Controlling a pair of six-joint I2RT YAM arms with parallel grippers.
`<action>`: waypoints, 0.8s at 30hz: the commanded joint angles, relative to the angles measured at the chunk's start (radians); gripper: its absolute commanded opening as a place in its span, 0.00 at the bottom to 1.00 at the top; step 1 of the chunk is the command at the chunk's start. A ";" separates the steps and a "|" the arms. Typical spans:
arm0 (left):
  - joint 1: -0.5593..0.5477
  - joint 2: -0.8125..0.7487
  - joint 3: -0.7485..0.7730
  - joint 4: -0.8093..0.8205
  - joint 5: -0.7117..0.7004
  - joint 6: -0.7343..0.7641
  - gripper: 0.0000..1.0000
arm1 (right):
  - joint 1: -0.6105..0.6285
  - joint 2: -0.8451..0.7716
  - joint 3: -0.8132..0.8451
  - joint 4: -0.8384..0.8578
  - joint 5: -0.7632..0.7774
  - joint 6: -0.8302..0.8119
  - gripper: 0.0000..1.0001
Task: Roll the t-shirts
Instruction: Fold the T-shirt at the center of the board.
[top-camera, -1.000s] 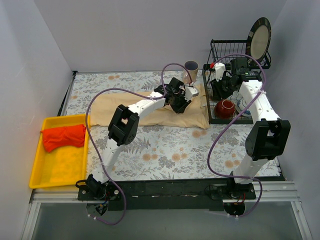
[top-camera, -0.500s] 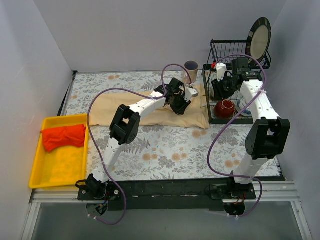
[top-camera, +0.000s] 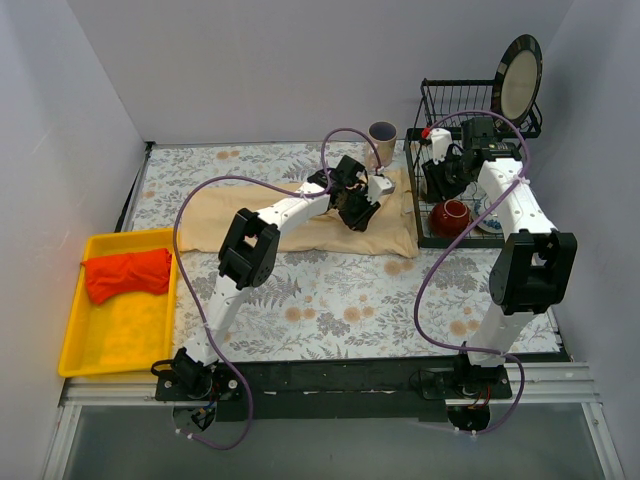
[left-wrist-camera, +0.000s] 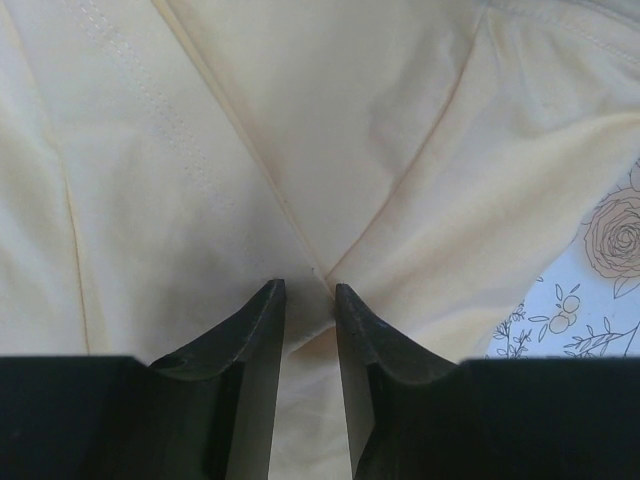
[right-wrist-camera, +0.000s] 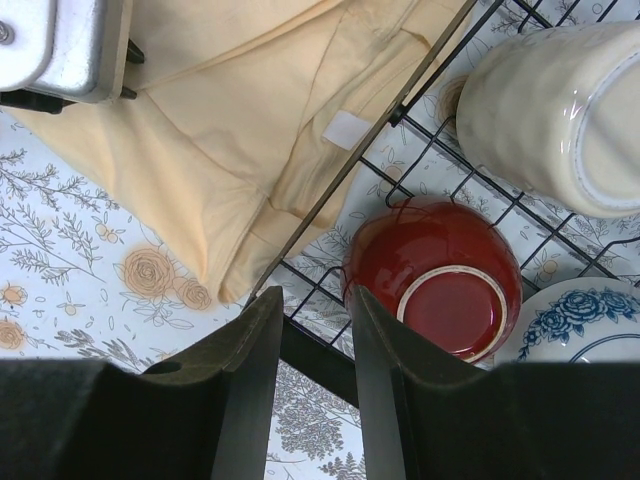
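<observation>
**Top external view.** The cream-beige t-shirt (top-camera: 330, 238) lies flattened across the far middle of the floral tablecloth (top-camera: 330, 310). Its right end lies against the wire dish rack (top-camera: 450, 90) at 2 o'clock. My left gripper (top-camera: 365, 205) is down on the shirt's right portion. A mug (top-camera: 383, 132) stands just beyond it, at 12 o'clock. My right gripper (top-camera: 440, 175) hangs over the rack's left edge, above a red bowl (top-camera: 450, 215). A dark plate (top-camera: 520, 78) stands upright at the rack's back. At 9 o'clock, a yellow tray (top-camera: 75, 340) holds the red-orange t-shirt (top-camera: 125, 272).

**Left wrist view.** The left gripper (left-wrist-camera: 305, 290) has its fingertips slightly apart against the t-shirt (left-wrist-camera: 350, 120), where two creases converge. I cannot tell whether cloth is pinched between them. The tablecloth (left-wrist-camera: 600, 290) shows at 4 o'clock.

**Right wrist view.** The right gripper (right-wrist-camera: 315, 300) is released, with nothing between its jaws. The t-shirt (right-wrist-camera: 220, 130) fills 11 o'clock, bearing a white label (right-wrist-camera: 347, 130). The upturned red bowl (right-wrist-camera: 435, 275), a cream cup (right-wrist-camera: 545, 100) and a blue-flowered bowl (right-wrist-camera: 590, 330) sit inside the rack (right-wrist-camera: 400, 100).
</observation>
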 joint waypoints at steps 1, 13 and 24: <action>0.009 -0.102 -0.011 -0.020 0.042 0.001 0.27 | -0.007 -0.007 0.035 0.021 -0.017 0.013 0.42; 0.009 -0.062 -0.017 -0.020 -0.001 0.027 0.16 | -0.007 0.013 0.055 0.021 -0.020 0.016 0.42; 0.069 -0.071 0.070 0.011 0.025 -0.026 0.00 | -0.007 0.031 0.073 0.025 -0.010 0.013 0.41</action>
